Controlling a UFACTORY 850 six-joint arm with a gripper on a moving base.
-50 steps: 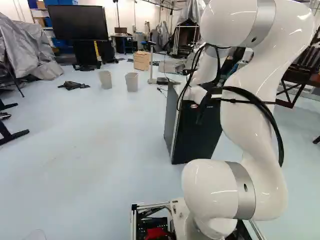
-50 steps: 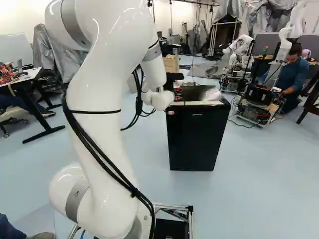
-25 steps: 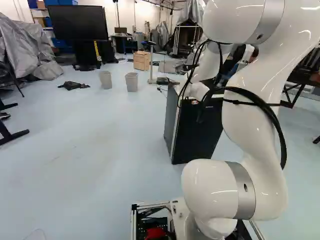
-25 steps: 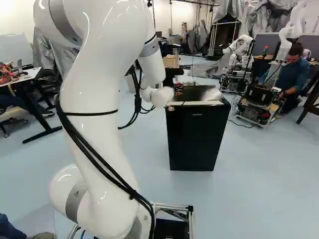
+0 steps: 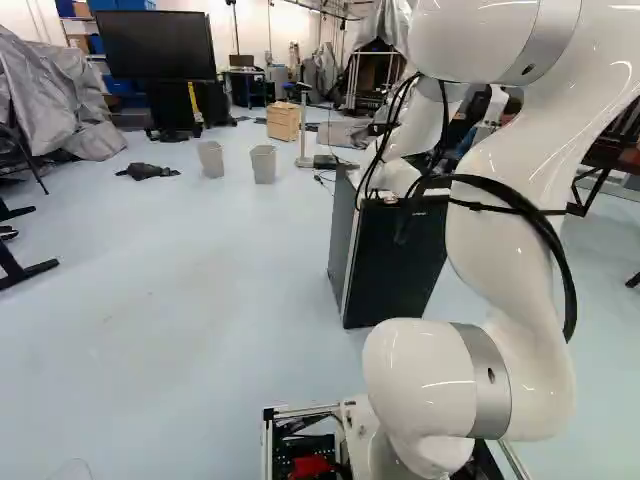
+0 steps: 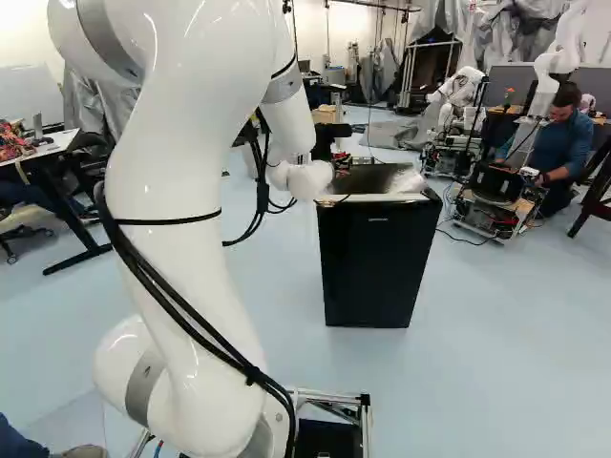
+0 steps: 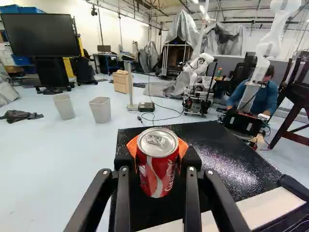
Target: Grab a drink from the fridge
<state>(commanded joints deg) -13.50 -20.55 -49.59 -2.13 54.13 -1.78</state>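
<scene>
At the left of the left base view, shows grey sheeting (image 5: pixel 60 90) heaped near a big black screen (image 5: pixel 157 45). Farther right, shows a dark cloth (image 5: pixel 147 171) lying on the floor (image 5: pixel 170 270), then two grey bins (image 5: pixel 263 163) upright and just apart, then a wooden cabinet (image 5: pixel 283 122) behind them. Right of the middle, shows the black fridge (image 5: pixel 400 255) standing on the floor, its upper part partly hidden by the white arm (image 5: pixel 510 200) and its dark cables.

In the right base view, begins with a table (image 6: pixel 57 145) at the left, cluttered with red things. Next, shows the arm curving up from its lowest joint, then down and ahead to the gripper (image 6: pixel 331 141), near the left end of the fridge top. Then shows the fridge itself, upright, with a pale strip along its top front edge. Farther back at the right, shows another robot (image 6: pixel 460 88).

In the wrist view, has the gripper (image 7: pixel 157 159) clamped on a red drink can (image 7: pixel 157 166), with orange pads (image 7: pixel 132 146) against both sides. Holds the can roughly upright, lid up, in front of the fridge's dark top. Cannot tell about contact between can and fridge.
</scene>
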